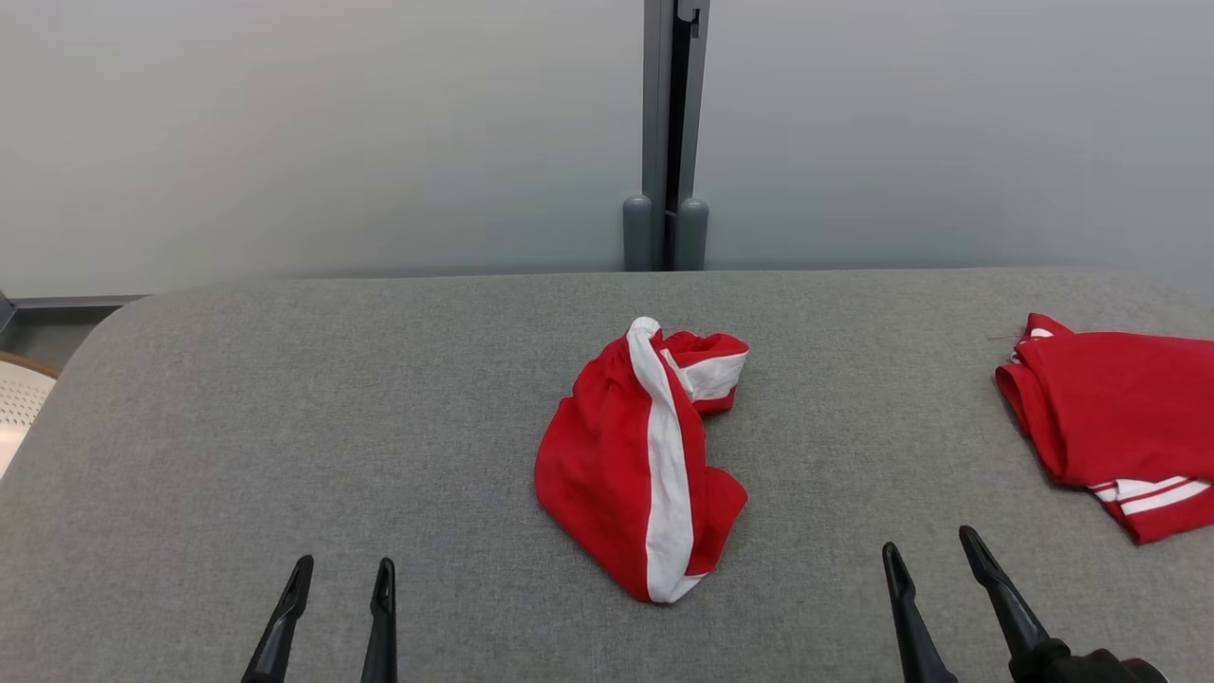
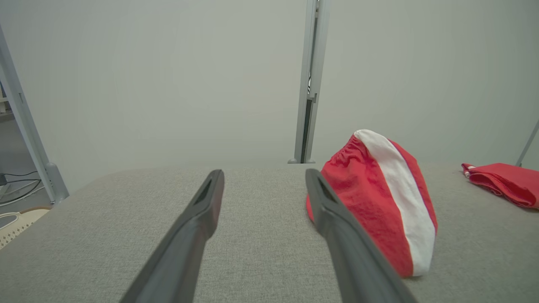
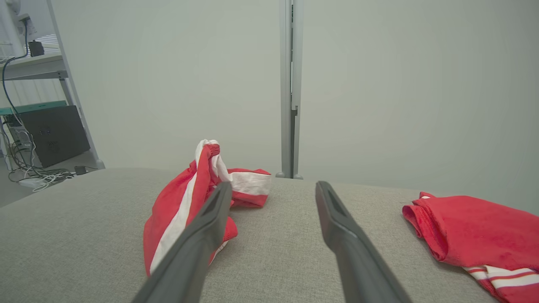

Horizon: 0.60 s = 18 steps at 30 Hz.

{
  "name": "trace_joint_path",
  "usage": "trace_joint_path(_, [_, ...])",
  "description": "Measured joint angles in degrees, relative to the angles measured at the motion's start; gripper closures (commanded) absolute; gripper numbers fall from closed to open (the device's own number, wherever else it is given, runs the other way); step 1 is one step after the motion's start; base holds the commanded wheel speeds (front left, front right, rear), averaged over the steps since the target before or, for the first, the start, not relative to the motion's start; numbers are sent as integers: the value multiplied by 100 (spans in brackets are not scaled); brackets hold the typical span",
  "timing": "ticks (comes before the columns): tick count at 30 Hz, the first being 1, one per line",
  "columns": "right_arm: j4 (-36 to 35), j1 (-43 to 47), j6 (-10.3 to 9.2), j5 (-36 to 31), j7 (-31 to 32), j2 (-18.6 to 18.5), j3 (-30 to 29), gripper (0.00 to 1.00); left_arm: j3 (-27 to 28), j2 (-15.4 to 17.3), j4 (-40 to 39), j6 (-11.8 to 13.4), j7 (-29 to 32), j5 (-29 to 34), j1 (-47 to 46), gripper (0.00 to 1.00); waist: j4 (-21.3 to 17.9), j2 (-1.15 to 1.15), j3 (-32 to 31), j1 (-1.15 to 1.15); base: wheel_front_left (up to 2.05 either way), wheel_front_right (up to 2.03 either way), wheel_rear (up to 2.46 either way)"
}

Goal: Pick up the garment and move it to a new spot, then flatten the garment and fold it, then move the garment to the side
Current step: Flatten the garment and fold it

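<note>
- The left jaws stood apart at the near edge of the counter [image 1: 285,427], their two dark fingers [image 1: 382,607] pointing away from the robot with only grey cloth between them. They held nothing and touched nothing that I could see.
- The right jaws were likewise apart, just as wide, and empty. Whether either pair's tips grazed the counter I could not tell; they looked to hang just above it.
- The garment [image 1: 597,465], a crumpled red piece with a broad white stripe, lay on the middle of the counter, ahead of both arms and between them. From the left wrist it sat to the right of the fingers. From the right wrist it sat to their left, partly behind one finger.
- Its long axis ran near to far, following the stripe, with the far end bunched up and spilling to the right. The near tip pointed back towards the robot.
- By my reckoning the right arm was slightly nearer that near tip, though it was close to even. Either arm would have to reach forward and inward.
- A second red garment [image 1: 1110,408] lay well apart at the counter's right edge.
- Beyond stood a pale wall with a grey post [image 1: 673,133].
</note>
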Motion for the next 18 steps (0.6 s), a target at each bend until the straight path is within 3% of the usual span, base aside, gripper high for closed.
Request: trace_joint_path(18, [56,-19,0,31,-1,7,87,0,-4,-1,-1,8,0,45,-51,0,121,0,54,0,0,0,0])
